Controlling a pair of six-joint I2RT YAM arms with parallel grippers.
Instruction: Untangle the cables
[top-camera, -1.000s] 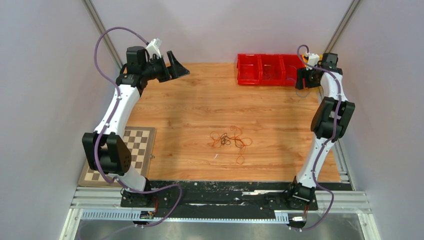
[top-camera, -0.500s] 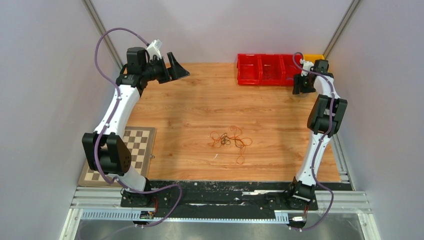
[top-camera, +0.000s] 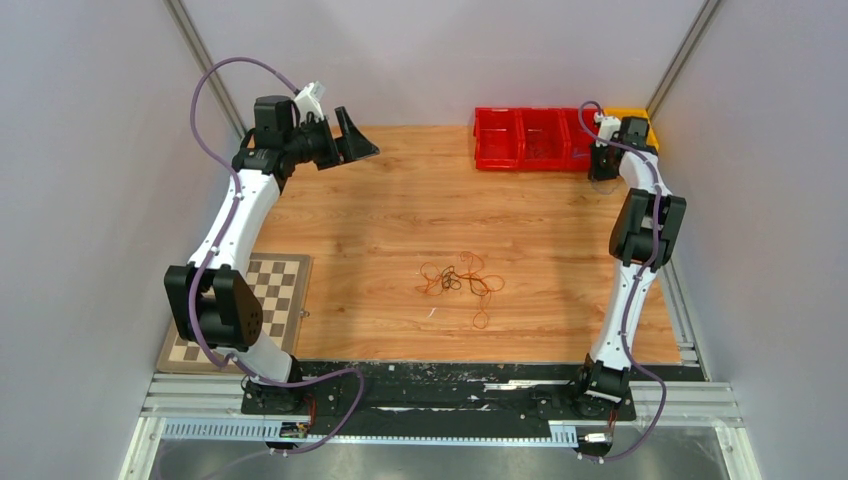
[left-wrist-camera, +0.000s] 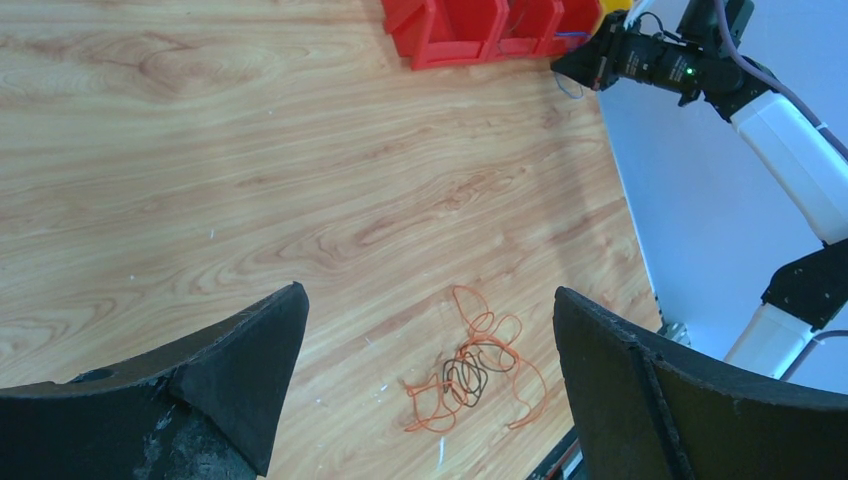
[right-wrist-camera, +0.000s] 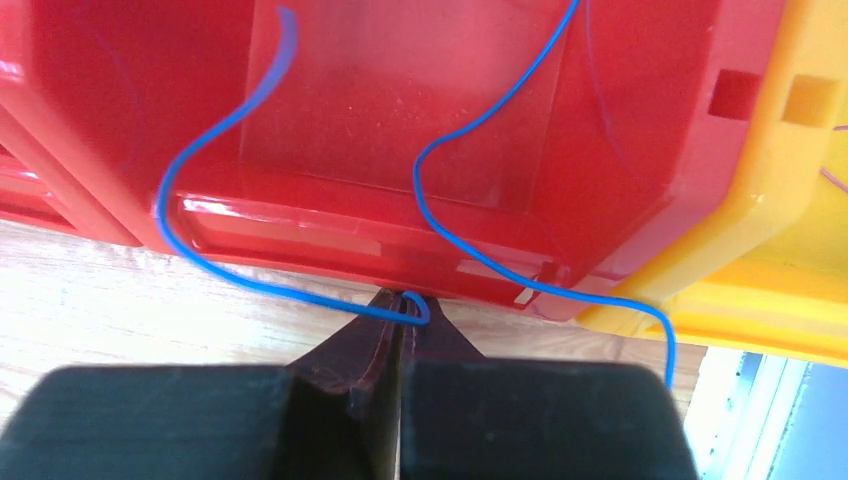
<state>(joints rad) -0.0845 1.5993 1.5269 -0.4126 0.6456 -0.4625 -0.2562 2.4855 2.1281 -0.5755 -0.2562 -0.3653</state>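
The cables (top-camera: 458, 278) lie as a loose tangle of orange and dark thin wires mid-table, also in the left wrist view (left-wrist-camera: 470, 365). My left gripper (top-camera: 352, 135) hangs open and empty at the back left, high above the table, its jaws (left-wrist-camera: 430, 295) wide apart. My right gripper (top-camera: 603, 165) is at the front of the red bins (top-camera: 500, 160), far from the tangle. In the right wrist view its jaws (right-wrist-camera: 403, 300) are shut, pinching a thin blue wire (right-wrist-camera: 418, 170) at the tips. That wire loops up into the red bin (right-wrist-camera: 330, 220).
A yellow bin (top-camera: 632, 115) adjoins the red bins at the back right corner; it shows close up in the right wrist view (right-wrist-camera: 760, 270). A chessboard (top-camera: 275, 290) lies at the table's left edge beside the left arm. Grey walls enclose three sides.
The right arm has come down beside the bins and its jaws have closed on the blue wire. The left arm and the tangle have not moved.
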